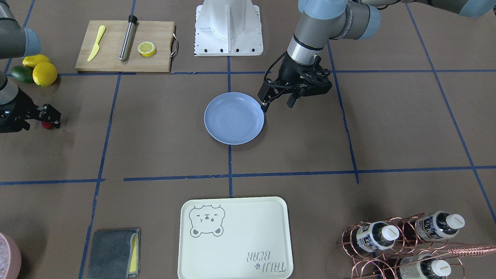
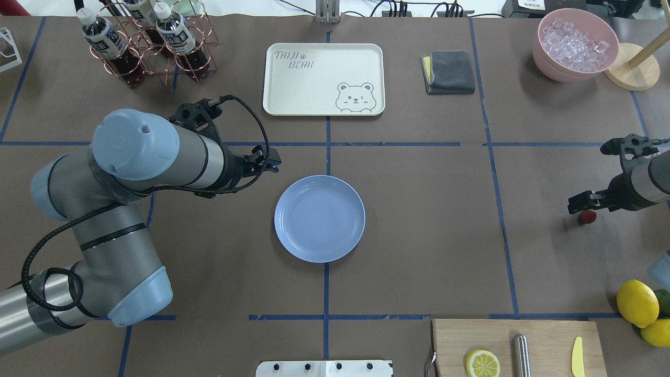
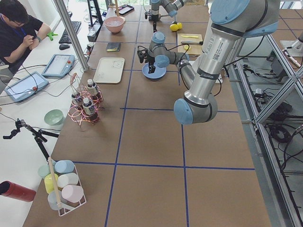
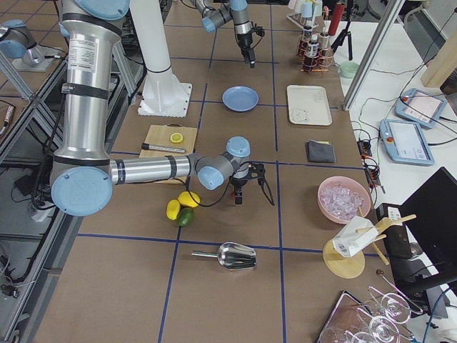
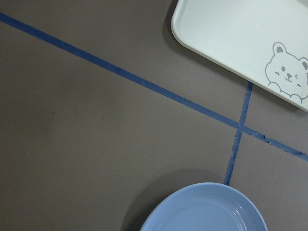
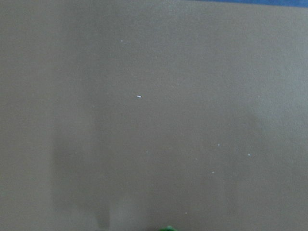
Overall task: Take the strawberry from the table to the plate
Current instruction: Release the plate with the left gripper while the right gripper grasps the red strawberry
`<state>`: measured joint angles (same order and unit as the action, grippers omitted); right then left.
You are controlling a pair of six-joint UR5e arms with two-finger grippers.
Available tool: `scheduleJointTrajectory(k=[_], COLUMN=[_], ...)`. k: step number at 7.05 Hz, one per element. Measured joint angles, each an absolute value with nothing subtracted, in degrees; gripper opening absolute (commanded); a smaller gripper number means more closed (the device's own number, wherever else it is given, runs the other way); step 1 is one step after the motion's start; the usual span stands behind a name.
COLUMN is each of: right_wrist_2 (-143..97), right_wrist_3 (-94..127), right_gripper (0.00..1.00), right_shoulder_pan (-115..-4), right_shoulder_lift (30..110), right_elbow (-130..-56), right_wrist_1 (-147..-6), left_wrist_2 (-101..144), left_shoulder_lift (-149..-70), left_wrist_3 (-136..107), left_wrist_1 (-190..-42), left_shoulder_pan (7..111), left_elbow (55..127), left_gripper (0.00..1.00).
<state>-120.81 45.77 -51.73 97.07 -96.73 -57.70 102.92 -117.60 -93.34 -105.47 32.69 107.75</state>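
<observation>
The strawberry [image 1: 47, 125] [image 2: 587, 217], small and dark red, lies on the brown table [image 1: 162, 128] far out on my right side. My right gripper [image 1: 54, 116] [image 2: 580, 203] hangs just above it, fingers apparently open with nothing held. The right wrist view shows only bare table close up, with a green speck at its bottom edge. The light-blue plate [image 1: 234, 118] [image 2: 319, 218] [image 5: 207, 211] sits empty at the table's centre. My left gripper [image 1: 277, 105] hovers open and empty beside the plate's rim.
A cutting board [image 1: 124, 46] holds a lemon half [image 1: 147, 49], a yellow knife and a metal rod. Two lemons [image 1: 44, 73] and an avocado [image 1: 21, 73] lie close to the right arm. Farther off stand the bear tray [image 1: 234, 238], grey cloth [image 1: 114, 254], bottle rack [image 1: 407, 240] and ice bowl [image 2: 576, 44].
</observation>
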Motion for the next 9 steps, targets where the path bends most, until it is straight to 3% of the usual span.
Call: scheduleJointTrajectory(k=[1, 4, 6, 8, 9], right_wrist_2=[-121.8, -124.2, -124.0, -123.6, -123.5], right_wrist_3=[45.8, 45.8, 45.8, 45.8, 45.8], right_gripper=[0.89, 0.61, 0.38, 0.07, 0.00], right_shoulder_pan=[-51.7, -51.7, -51.7, -51.8, -51.8], right_shoulder_lift=[97.2, 97.7, 97.7, 97.7, 97.6], right_elbow=[-96.7, -96.8, -96.8, -96.7, -96.7], right_wrist_1=[-57.7, -57.9, -58.0, -58.1, -58.1], left_wrist_2=[102.9, 102.9, 102.9, 102.9, 102.9], left_shoulder_lift=[-117.6, -117.5, -117.5, -117.5, -117.5], left_wrist_3=[-93.3, -93.3, -93.3, -93.3, -93.3], left_wrist_1=[-105.5, -105.5, -105.5, -105.5, -105.5], left_shoulder_pan=[32.7, 32.7, 32.7, 32.7, 32.7], left_elbow=[107.8, 107.8, 107.8, 107.7, 107.7], left_gripper=[1.00, 1.00, 1.00, 1.00, 1.00])
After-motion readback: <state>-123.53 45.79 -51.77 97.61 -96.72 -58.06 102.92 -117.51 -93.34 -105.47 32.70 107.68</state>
